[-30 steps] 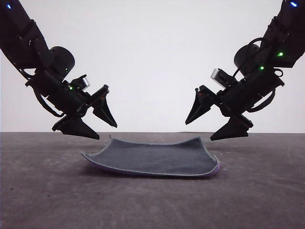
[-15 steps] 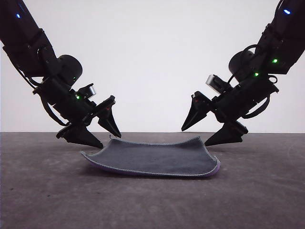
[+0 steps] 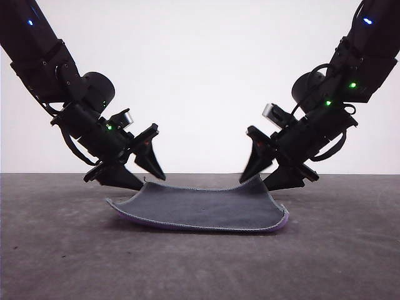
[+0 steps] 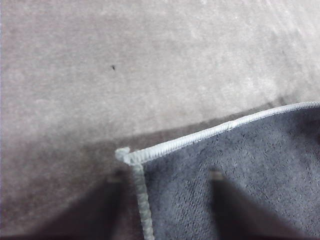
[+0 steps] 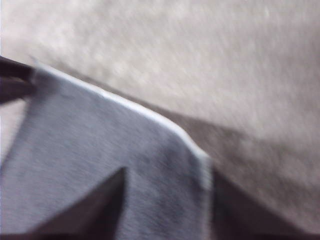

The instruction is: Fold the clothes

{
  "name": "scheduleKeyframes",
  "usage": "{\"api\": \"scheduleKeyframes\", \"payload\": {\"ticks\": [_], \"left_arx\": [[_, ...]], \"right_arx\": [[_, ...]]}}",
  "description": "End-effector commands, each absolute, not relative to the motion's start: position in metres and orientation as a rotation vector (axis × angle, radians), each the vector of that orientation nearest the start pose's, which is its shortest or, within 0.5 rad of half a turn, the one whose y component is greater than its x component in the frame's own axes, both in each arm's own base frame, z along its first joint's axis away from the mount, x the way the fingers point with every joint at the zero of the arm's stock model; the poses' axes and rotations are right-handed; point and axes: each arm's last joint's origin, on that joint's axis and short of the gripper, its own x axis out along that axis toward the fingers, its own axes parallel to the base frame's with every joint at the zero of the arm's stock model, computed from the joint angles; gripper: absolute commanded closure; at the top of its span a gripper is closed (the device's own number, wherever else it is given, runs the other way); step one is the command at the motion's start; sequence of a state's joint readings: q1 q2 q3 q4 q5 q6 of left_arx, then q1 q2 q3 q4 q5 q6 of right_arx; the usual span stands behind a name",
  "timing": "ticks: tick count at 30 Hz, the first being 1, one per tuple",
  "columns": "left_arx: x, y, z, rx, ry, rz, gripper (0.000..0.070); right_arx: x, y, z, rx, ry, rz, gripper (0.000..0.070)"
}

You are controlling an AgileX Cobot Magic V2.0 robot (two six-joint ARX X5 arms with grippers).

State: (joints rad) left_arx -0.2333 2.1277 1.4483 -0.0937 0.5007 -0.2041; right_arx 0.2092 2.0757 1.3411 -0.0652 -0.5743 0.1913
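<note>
table (image 3: 56, 250): dark, bare | cloth (image 3: 200, 206): laid flat mid-table, grey face up, unfolded, no fold judged made | left gripper (image 3: 142, 175): spread wide astride far-left corner, nothing held | right gripper (image 3: 269, 175): spread wide astride far-right corner, nothing held

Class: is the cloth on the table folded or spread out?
Spread out: the cloth lies as a single layer, grey face up, far corners curling upward.
</note>
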Motion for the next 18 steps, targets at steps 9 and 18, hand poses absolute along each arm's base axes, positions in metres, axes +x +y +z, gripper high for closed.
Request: {"api": "scheduleKeyframes", "payload": {"ticks": [9, 18], "left_arx": [[0.444, -0.124, 0.154, -0.322, 0.888, -0.697, 0.0688], [0.441, -0.124, 0.185, -0.279, 0.967, -0.744, 0.0688]], "right_arx": [[0.426, 0.104, 0.149, 0.339, 0.894, 0.718, 0.07], [0.429, 0.105, 0.177, 0.361, 0.968, 0.83, 0.07]]}}
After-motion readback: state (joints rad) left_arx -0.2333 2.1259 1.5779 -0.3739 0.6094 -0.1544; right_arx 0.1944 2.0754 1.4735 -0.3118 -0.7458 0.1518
